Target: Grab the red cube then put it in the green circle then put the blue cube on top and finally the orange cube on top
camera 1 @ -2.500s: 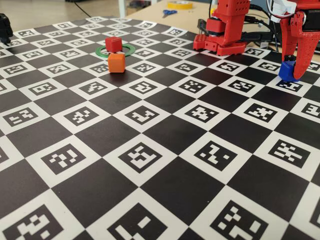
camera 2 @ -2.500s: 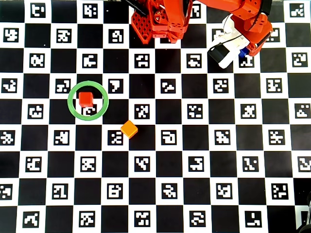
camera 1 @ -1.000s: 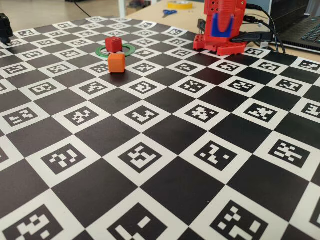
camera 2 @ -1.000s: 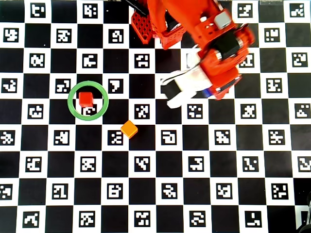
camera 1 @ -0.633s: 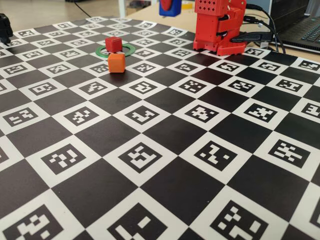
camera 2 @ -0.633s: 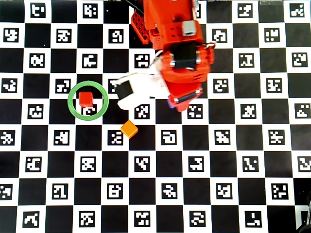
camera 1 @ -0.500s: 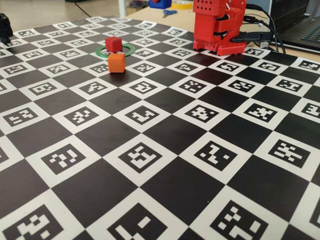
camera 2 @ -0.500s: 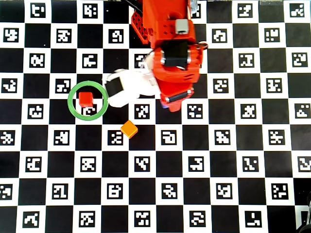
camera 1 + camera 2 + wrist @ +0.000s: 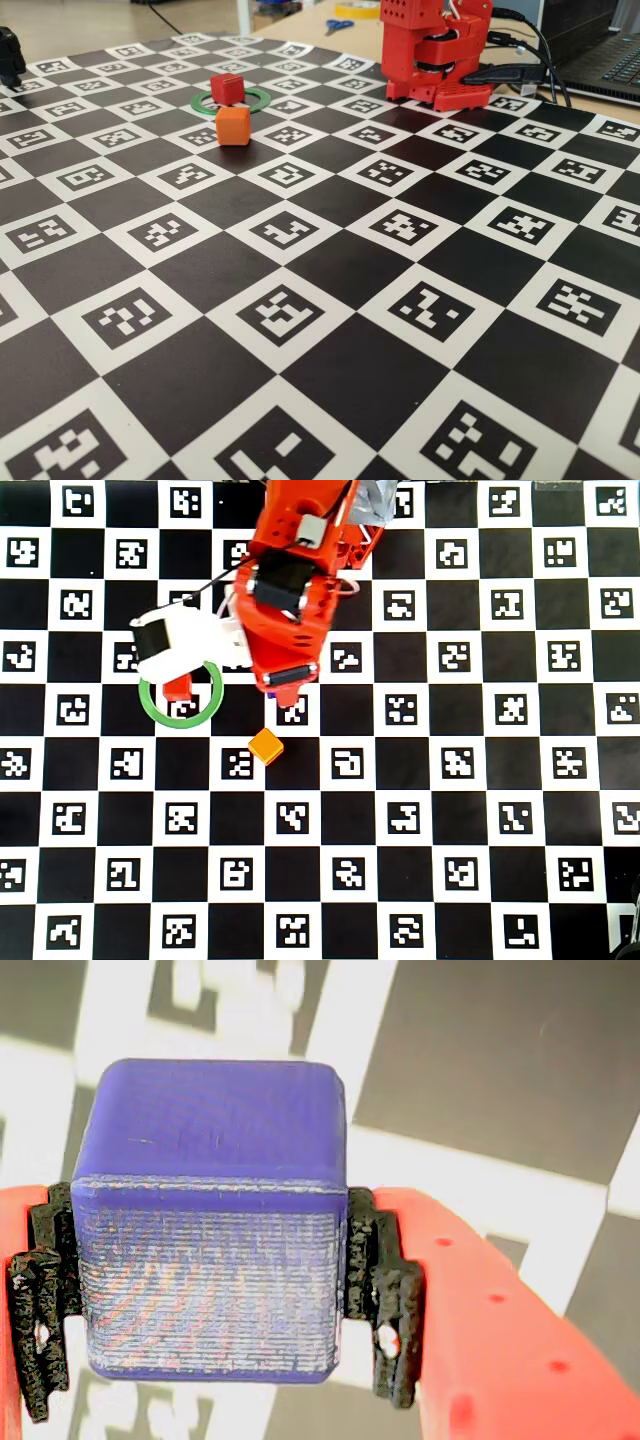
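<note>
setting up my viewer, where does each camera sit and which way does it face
Fixed view: low at the board's near edge, looking across at the red cube in the green circle, the orange cube and the arm's base.
Wrist view: on the claw, looking down at the blue cube clamped between its black pads.
Overhead view: above, facing straight down; the arm partly covers the circle.
Fixed and overhead views share the red cube, orange cube and circle.

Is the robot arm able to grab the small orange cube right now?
Probably not yet: its end effector is already clamped on the matte blue cube. The orange cube itself sits uncovered outside the green ring.
</note>
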### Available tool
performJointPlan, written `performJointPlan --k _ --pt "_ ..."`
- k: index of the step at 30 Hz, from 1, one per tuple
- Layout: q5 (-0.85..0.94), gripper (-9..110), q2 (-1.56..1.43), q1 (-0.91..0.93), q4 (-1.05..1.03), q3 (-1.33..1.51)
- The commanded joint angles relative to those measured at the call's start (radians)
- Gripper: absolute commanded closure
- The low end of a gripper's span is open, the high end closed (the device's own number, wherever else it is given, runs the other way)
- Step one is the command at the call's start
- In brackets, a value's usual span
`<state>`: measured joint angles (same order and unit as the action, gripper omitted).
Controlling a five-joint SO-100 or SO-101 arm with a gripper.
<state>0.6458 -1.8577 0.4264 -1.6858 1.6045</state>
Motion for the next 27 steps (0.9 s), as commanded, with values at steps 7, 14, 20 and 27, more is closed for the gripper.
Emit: performJointPlan --k 7,14,20,27 --pt "0.118 95 0.087 0.207 0.063 -0.126" --pt "0.163 95 0.189 0.307 0.083 -0.178" --pt "0.189 95 0.259 0.368 0.135 -0.221" --pt "0.224 96 0.313 0.417 0.15 -0.267"
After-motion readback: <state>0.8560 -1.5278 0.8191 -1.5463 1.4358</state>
